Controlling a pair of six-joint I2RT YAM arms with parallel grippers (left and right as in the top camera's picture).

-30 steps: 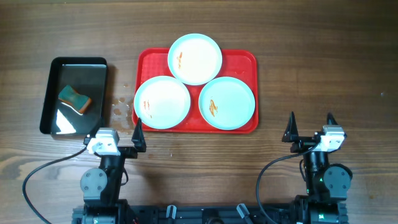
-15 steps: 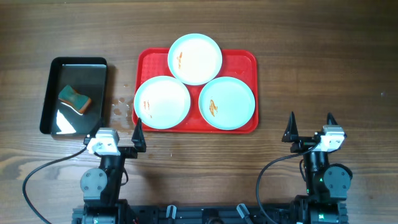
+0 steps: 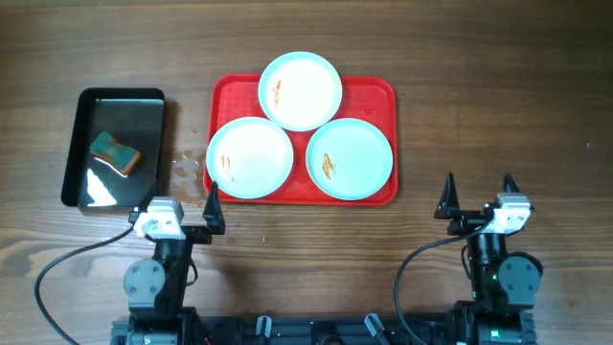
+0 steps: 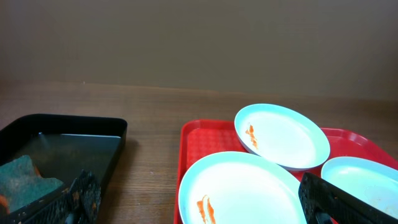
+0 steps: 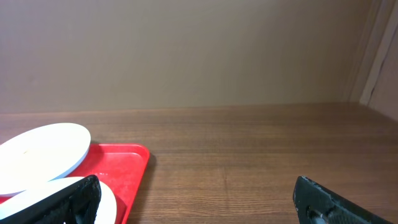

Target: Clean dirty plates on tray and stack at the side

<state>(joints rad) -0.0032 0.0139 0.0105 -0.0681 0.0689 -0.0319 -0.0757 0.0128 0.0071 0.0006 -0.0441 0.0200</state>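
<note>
The red tray [image 3: 375,91] holds three pale plates, each with an orange smear: one at the back [image 3: 301,90], one front left [image 3: 250,157], one front right [image 3: 350,159]. The back plate overlaps both front ones. My left gripper [image 3: 182,202] is open and empty, near the table's front edge, just left of the tray. My right gripper [image 3: 478,195] is open and empty, front right of the tray. The left wrist view shows the front left plate [image 4: 242,190], the back plate [image 4: 281,135] and the tray [image 4: 199,140]. The right wrist view shows the tray's corner [image 5: 124,171].
A glossy black tray [image 3: 115,147] stands left of the red tray, holding a teal and orange sponge [image 3: 115,153]; both show in the left wrist view, tray [image 4: 68,143] and sponge [image 4: 25,180]. Small wet spots [image 3: 184,168] lie between the trays.
</note>
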